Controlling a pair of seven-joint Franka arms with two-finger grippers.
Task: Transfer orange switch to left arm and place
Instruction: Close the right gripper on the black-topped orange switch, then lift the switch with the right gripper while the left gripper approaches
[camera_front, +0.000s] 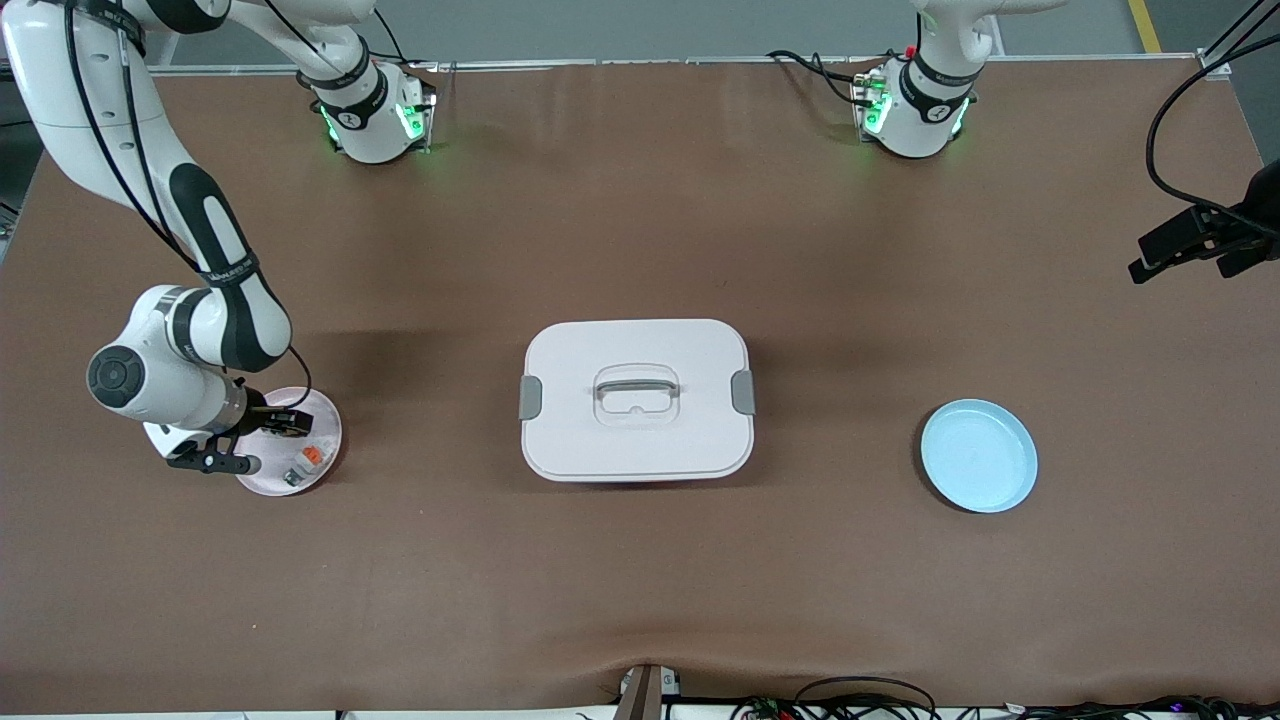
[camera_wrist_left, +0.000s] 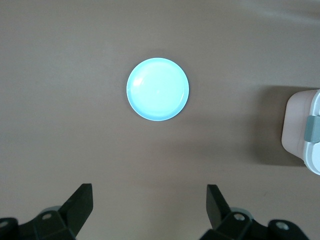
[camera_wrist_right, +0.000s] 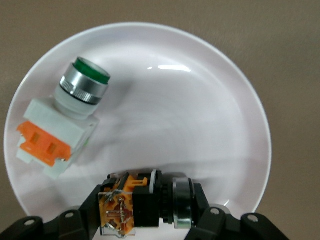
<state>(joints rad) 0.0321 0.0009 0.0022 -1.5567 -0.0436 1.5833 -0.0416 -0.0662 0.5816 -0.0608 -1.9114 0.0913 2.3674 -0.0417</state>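
White box (camera_front: 637, 400) is centred on bare brown table (camera_front: 640, 580). Toward the right arm's end from it, the orange switch (camera_wrist_right: 145, 204) is clenched by the right gripper (camera_wrist_right: 145, 217) at the pink plate (camera_front: 325, 420) rim. Toward the left arm's end, the left gripper (camera_wrist_left: 150, 210) is held released above open tabletop.

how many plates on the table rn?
2. The pink plate is at the right arm's end, under the right gripper, with both switches. The blue plate is at the left arm's end, bare. The box sits between them.

A plain brown table (camera_front: 640, 250) carries a white box (camera_front: 637, 400) with grey latches, a pale blue plate (camera_front: 979, 455), and a white plate (camera_wrist_right: 200, 110) holding the orange-and-black orange switch (camera_wrist_right: 142, 202) and a green-capped, white-and-orange switch (camera_wrist_right: 62, 125).
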